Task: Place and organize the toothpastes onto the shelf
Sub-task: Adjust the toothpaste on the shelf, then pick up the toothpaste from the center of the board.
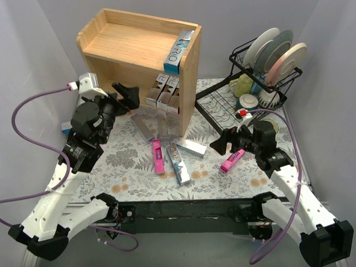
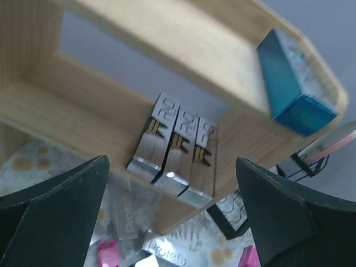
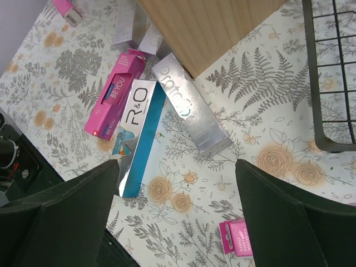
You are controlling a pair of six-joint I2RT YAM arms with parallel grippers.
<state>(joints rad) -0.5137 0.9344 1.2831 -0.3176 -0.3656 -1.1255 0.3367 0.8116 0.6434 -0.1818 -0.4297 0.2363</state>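
The wooden shelf [image 1: 133, 47] stands at the back. One blue-and-silver toothpaste [image 1: 179, 53] lies on its top at the right edge. Three silver black-gold boxes [image 2: 175, 150] sit side by side on the lower level. My left gripper [image 1: 127, 95] hangs open just in front of that level, nothing between its fingers [image 2: 55, 211]. On the floral mat lie loose boxes: silver ones [image 1: 146, 128], a pink one [image 3: 114, 94], a blue-and-silver one [image 3: 139, 136], a silver one [image 3: 192, 111]. My right gripper [image 3: 178, 222] is open above the mat, beside another pink box [image 1: 232, 160].
A black wire dish rack [image 1: 261, 72] with plates and cups stands at the back right. Its black wire lower tray reaches close to the shelf's right panel. Grey walls close in left and right. A purple cable loops beside each arm.
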